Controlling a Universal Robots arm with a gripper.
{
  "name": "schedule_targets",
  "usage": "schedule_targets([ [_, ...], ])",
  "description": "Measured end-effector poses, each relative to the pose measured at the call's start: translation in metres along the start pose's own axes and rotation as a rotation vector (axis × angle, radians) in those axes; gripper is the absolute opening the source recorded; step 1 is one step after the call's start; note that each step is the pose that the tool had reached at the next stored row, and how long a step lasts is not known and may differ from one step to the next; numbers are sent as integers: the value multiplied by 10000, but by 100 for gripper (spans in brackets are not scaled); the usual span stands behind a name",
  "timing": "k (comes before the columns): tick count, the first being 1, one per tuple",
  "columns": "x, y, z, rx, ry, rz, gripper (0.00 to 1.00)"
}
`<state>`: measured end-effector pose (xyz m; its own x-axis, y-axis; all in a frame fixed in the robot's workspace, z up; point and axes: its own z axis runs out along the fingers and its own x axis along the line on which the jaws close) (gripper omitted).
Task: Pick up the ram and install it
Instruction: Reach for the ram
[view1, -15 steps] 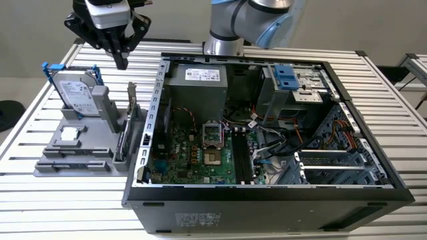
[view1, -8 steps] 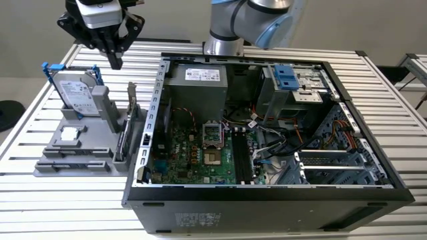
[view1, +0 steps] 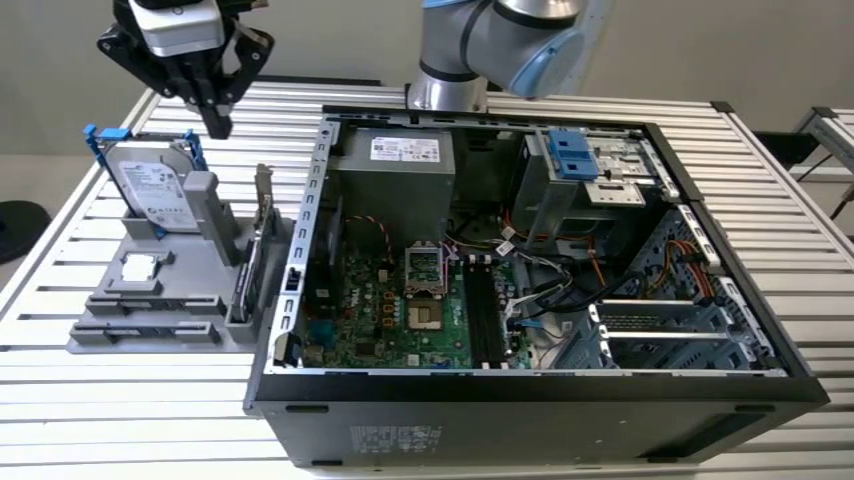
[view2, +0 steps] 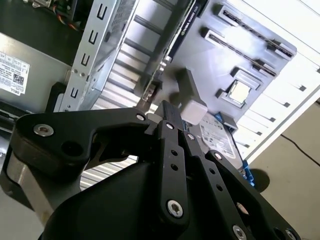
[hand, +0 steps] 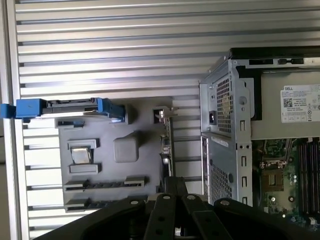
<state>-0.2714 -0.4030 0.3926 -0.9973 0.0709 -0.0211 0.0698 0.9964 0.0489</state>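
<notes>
The end effector (view1: 215, 125) hangs over the bench (view1: 107, 400) at about eleven o'clock from the open computer case (view1: 534, 395) in the exterior view. Its black fingers are drawn narrow, tips together, with nothing between them. Open air lies all round it. Below it stands the hard drive (view1: 150, 185), with blue rails on its edges, set on edge at the twelve o'clock end of a gray holding tray (view1: 174, 265).

The ram (view1: 150, 300) lies flat in a long gray cradle near the tray's six o'clock end, well apart from the end effector. In the first wrist view the ram (hand: 107, 184) is a thin dark strip gripped at both ends by raised gray blocks. A second cradle (hand: 100, 204) lies just beside it, parallel. A small square chip (view1: 138, 265) sits between the cradles and the hard drive.

An upright card (view1: 263, 215) with a metal bracket stands on the tray's three o'clock edge, close to the case's perforated steel wall (hand: 222, 115), so the gap there is tight.

The case lies on its side with the panel off, its rim a dark square frame. Inside, the green motherboard (view1: 374, 300) is open from above. Its long dark memory slots (view1: 483, 310) run toward six o'clock, with loose cables (view1: 547, 290) just beside them at three o'clock. The bench is ribbed pale metal, its slats running straight across.
</notes>
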Motion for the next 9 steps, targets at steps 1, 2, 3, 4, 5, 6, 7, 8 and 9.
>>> schedule_targets([
  [1,17,-1,0,-1,-1,-1,0],
  [2,34,-3,0,-1,-1,-1,0],
  [3,52,-4,-1,-1,-1,-2,0],
  [4,69,-6,-2,-1,-1,-3,0],
  [5,87,-8,-2,-1,-2,-3,0],
  [6,105,-9,-3,-1,-2,-3,0],
  [7,123,-10,-3,-1,-2,-4,0],
  [8,139,-12,-4,-1,-2,-4,0],
  [9,156,-13,-4,-1,-3,-4,0],
])
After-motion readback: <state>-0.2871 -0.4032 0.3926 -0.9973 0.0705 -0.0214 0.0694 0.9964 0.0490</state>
